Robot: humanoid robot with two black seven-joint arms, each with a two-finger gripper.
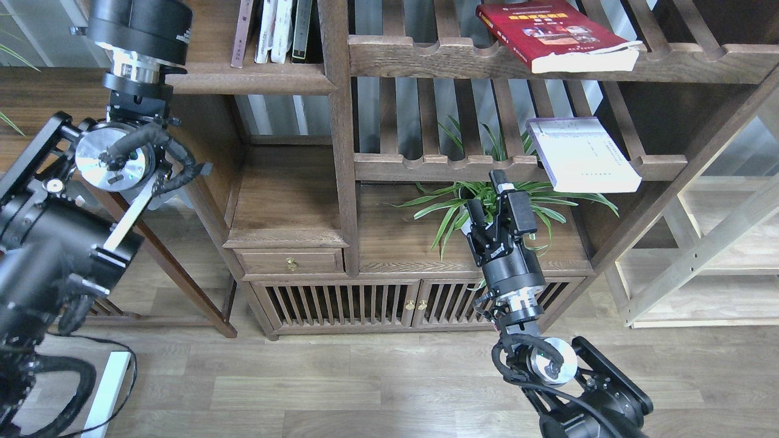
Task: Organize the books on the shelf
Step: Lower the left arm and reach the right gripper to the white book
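Right gripper: the right gripper (487, 198) was seen raised in front of the spider plant (487, 204), its two black fingers parted and nothing held between them.
Left gripper: the left arm (131, 79) was seen running up out of the top edge, so its gripper was not in view.
White book: a pale white book (581, 155) was laid flat on the lower slatted rack (517, 165), its near corner jutting past the scalloped rail; it was located just above and to the right of the right gripper, apart from it.
Red book: a thick red book (557, 33) with a yellow title was laid flat on the upper slatted rack (548, 61), well above the right gripper, overhanging the front rail.
Shelf: the narrow solid-board shelf (255, 76) at upper left was seen holding several upright books (277, 30), well apart from the right gripper and just beside the left arm.
Maroon book: among those upright spines, one dull maroon spine (242, 33) was made out at the left; its lettering could not be read.
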